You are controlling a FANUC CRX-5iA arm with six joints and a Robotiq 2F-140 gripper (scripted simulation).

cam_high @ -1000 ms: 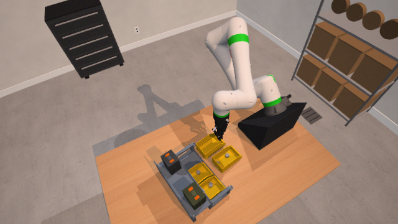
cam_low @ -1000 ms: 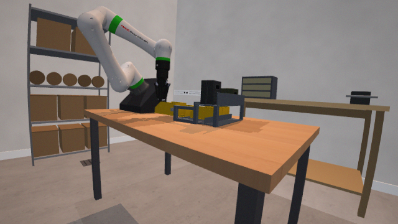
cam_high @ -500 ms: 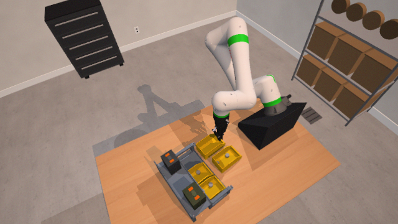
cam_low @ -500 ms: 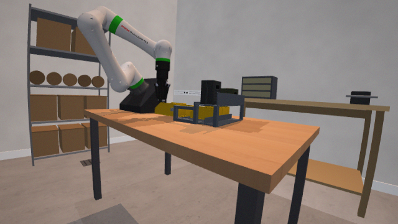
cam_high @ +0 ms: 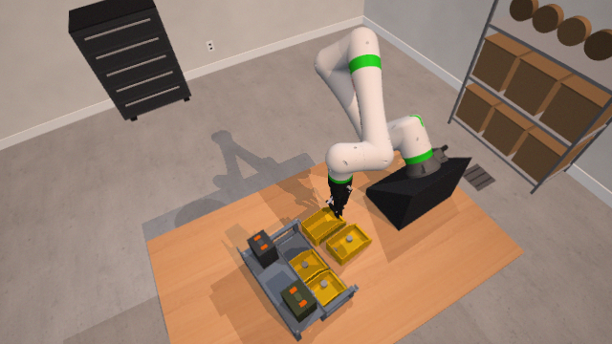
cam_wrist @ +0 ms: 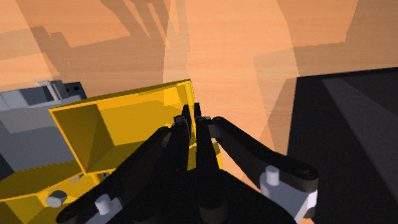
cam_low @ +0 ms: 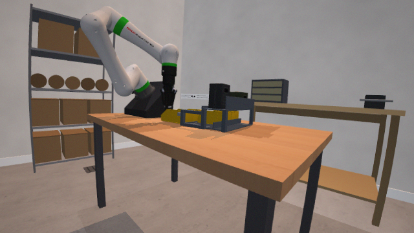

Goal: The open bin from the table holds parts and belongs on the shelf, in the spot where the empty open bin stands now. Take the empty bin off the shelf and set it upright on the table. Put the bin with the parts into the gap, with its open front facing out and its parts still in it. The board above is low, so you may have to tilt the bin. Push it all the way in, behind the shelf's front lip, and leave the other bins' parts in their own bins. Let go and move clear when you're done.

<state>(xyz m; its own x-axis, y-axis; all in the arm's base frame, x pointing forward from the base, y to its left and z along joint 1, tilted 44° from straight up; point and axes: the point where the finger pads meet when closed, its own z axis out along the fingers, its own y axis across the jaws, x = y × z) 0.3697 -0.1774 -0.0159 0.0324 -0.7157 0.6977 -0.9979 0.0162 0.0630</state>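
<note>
Now clamped on the wall of the empty bin (cam_high: 317,226) (cam_low: 169,117) (cam_wrist: 135,120), off the shelf (cam_high: 260,277) (cam_low: 224,121) (cam_wrist: 22,120). To do: release it, load the parts bin (cam_high: 343,252) (cam_wrist: 219,157).

Even, moderately bright indoor light. From above, the arm's soft-edged shadow falls on the floor toward ten o'clock, and overlapping shadows darken parts of the desk (cam_high: 430,268) (cam_low: 207,155) (cam_wrist: 235,30). The pincer (cam_high: 338,214) (cam_low: 168,107) (cam_wrist: 193,111) looks nearly black, its detail lost. Fine grain and slightly soft edges show; glare is slight.
</note>
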